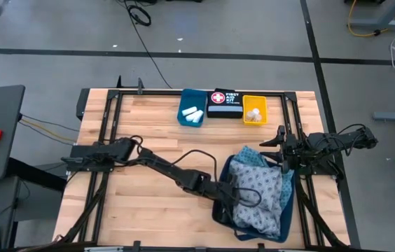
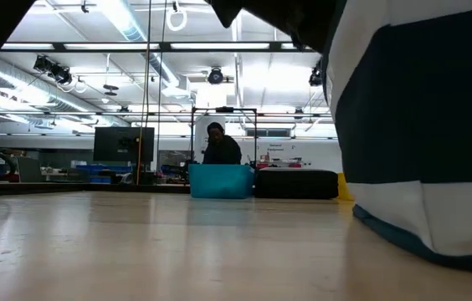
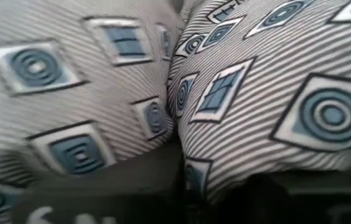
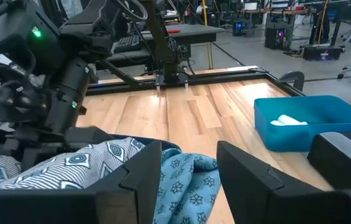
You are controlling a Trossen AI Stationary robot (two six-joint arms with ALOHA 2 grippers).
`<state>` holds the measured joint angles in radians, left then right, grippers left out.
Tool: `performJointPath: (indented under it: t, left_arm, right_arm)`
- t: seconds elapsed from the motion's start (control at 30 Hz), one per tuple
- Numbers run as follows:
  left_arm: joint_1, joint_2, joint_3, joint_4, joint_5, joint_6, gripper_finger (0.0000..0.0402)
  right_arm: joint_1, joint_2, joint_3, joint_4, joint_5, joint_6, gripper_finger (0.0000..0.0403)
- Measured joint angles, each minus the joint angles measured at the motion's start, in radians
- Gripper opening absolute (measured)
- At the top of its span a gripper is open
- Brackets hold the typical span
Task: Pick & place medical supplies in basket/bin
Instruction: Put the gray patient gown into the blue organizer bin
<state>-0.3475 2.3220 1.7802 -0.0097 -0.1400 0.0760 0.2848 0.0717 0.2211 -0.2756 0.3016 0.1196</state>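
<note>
The whitish-blue patterned cloth [image 1: 260,199] lies bunched in the dark blue basket [image 1: 290,210] near the table's right near corner and fills the left wrist view [image 3: 238,93]. The teal cloth [image 1: 253,157] [image 4: 185,180] lies at the basket's far end. My left gripper [image 1: 243,196] is down on the whitish-blue cloth. My right gripper [image 1: 280,145] [image 4: 191,174] hovers open at the basket's far right rim, with the teal cloth showing between its fingers. White rolls [image 1: 192,113] [image 4: 287,120] lie in the blue bin [image 1: 192,108]. Pale vials [image 1: 255,114] sit in the yellow bin [image 1: 255,110].
The black first-aid box [image 1: 224,103] stands between the blue and yellow bins at the table's far edge. Bare wood [image 1: 148,203] spreads left of the basket. In the low view the basket's wall [image 2: 420,125] looms at right, and a person [image 2: 219,142] is behind the table.
</note>
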Motion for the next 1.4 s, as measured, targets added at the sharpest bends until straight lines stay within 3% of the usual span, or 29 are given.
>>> performJointPath:
  t: [0.1, 0.27, 0.43, 0.77, 1.4]
  left_arm:
    - [-0.012, -0.004, 0.004, 0.0, -0.032, 0.046, 0.0093]
    - [-0.033, -0.004, 0.021, -0.02, -0.18, 0.117, 0.0177]
    - [-0.057, -0.004, 0.068, -0.1, -0.308, 0.199, 0.0224]
    - [-0.123, -0.005, 0.212, -0.327, -0.485, 0.306, 0.0229]
    - [-0.151, -0.078, 0.267, -0.666, -0.581, 0.342, 0.0244]
  right_arm:
    - [0.0, 0.0, 0.0, 0.0, -0.001, 0.0, 0.0162]
    - [0.0, 0.0, 0.0, -0.001, -0.003, 0.004, 0.0162]
    - [0.0, 0.0, 0.0, -0.002, -0.002, 0.004, 0.0162]
    - [0.0, 0.0, 0.0, -0.002, -0.002, 0.004, 0.0162]
    - [0.0, 0.0, 0.0, -0.004, 0.0, 0.007, 0.0162]
